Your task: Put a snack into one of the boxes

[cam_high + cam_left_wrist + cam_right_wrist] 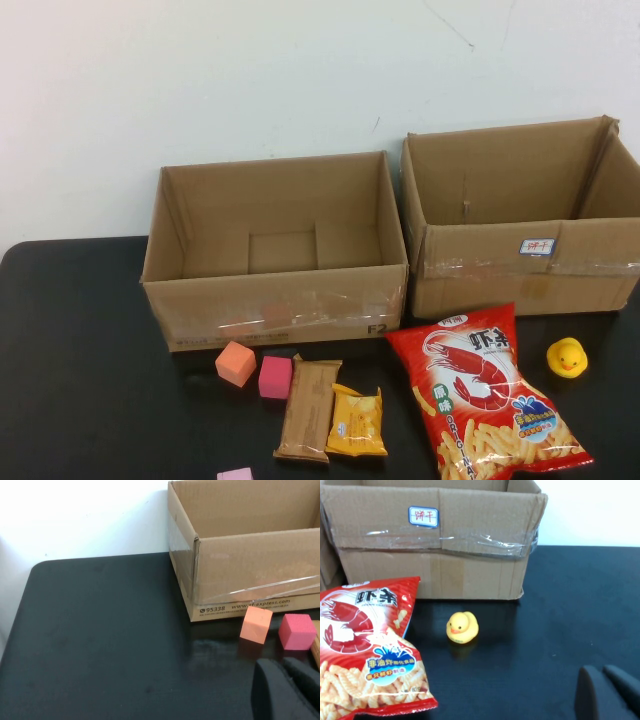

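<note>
1. Fingers first: the left gripper (286,682) hangs high over the tabletop (80,380) near the orange cube (256,624) and pink cube (297,631); its dark fingers sit almost together and hold nothing.
2. The right gripper (606,690) hovers near the duck (462,627), fingers likewise nearly closed and empty.
3. Snacks lie untouched in front of the boxes: the chips bag (486,392), the brown bar (308,408) and the yellow packet (357,422), the last two touching.
4. Risk: the toys sit nearer each gripper than the snacks, so a wrong pick is likely.
5. Risk: the bag is puffy and slick, and could slip or snag the rim of the right box (520,235).
6. Risk: grabbing the bar may drag the packet along, short of the left box (275,295).
</note>
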Action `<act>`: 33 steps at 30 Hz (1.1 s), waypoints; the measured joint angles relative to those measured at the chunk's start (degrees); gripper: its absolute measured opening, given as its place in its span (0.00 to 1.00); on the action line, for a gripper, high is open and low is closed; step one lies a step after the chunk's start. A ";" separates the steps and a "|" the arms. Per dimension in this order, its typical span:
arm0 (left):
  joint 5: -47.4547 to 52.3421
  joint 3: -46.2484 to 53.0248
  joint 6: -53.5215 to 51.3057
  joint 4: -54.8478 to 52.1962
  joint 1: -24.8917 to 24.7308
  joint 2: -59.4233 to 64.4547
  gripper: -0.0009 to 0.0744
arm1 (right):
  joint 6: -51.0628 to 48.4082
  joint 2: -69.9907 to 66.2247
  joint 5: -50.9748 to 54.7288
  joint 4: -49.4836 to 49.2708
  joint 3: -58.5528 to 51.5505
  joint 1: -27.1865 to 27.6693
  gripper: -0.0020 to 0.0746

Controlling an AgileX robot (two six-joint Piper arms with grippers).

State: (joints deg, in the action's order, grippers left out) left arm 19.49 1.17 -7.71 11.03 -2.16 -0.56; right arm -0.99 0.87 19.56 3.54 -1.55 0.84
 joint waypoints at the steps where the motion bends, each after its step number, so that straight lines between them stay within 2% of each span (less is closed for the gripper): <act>1: 0.00 0.00 0.00 0.00 0.00 0.00 0.01 | 0.00 0.00 0.00 0.00 0.00 0.00 0.03; 27: -0.24 0.00 0.00 0.00 0.00 0.00 0.01 | 0.00 0.00 0.00 0.00 0.00 0.00 0.03; 31: -3.92 0.34 0.00 0.00 0.00 0.00 0.01 | 0.00 0.00 -0.32 0.00 0.00 0.00 0.03; 33: -10.64 0.34 0.00 0.00 0.00 0.00 0.01 | 0.00 0.00 -2.93 0.00 -0.12 0.00 0.03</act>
State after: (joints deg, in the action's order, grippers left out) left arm 8.85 1.51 -7.71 11.03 -2.16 -0.56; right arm -0.99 0.87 16.63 3.54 -1.66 0.84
